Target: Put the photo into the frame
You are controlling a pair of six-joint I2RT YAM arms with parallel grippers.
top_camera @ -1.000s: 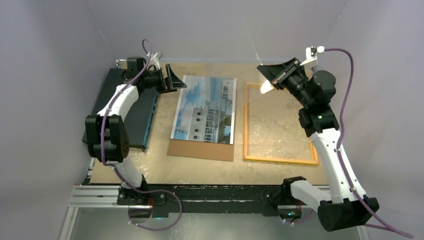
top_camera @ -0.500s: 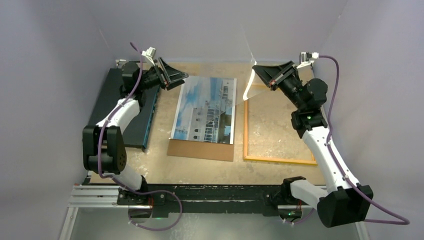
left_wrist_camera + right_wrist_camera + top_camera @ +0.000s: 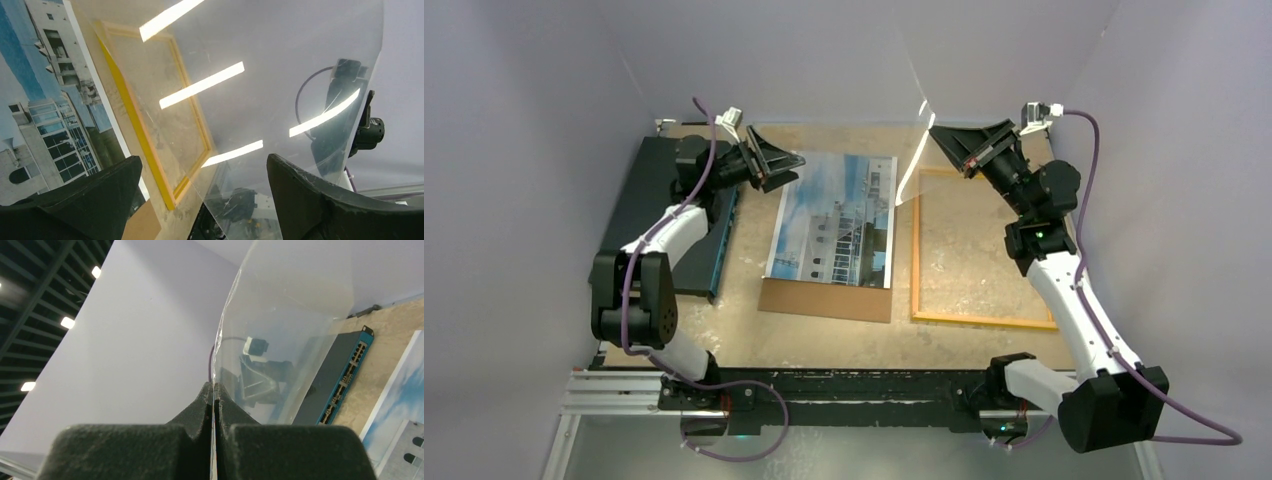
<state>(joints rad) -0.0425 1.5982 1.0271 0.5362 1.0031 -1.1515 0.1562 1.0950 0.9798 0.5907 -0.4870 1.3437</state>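
The photo point(image 3: 834, 220), blue sky and a pale building, lies face up in the middle of the table on a brown backing board point(image 3: 824, 300). To its right the yellow-orange frame point(image 3: 984, 320) lies flat with bare table inside it. My right gripper point(image 3: 954, 145) is raised over the frame's far left corner, shut on the edge of a clear plastic sheet point(image 3: 911, 165). This clear sheet point(image 3: 285, 315) stands up from the pinched jaws. My left gripper point(image 3: 774, 162) hangs open by the photo's far left corner, facing the sheet point(image 3: 280, 75), holding nothing.
A dark flat slab with a blue edge point(image 3: 649, 210) lies along the table's left side under the left arm. Grey walls close in the table on three sides. A black rail point(image 3: 844, 385) runs along the near edge.
The right gripper still holds the clear sheet up off the frame's far end. The left gripper has turned to the right, toward the sheet, and stays open.
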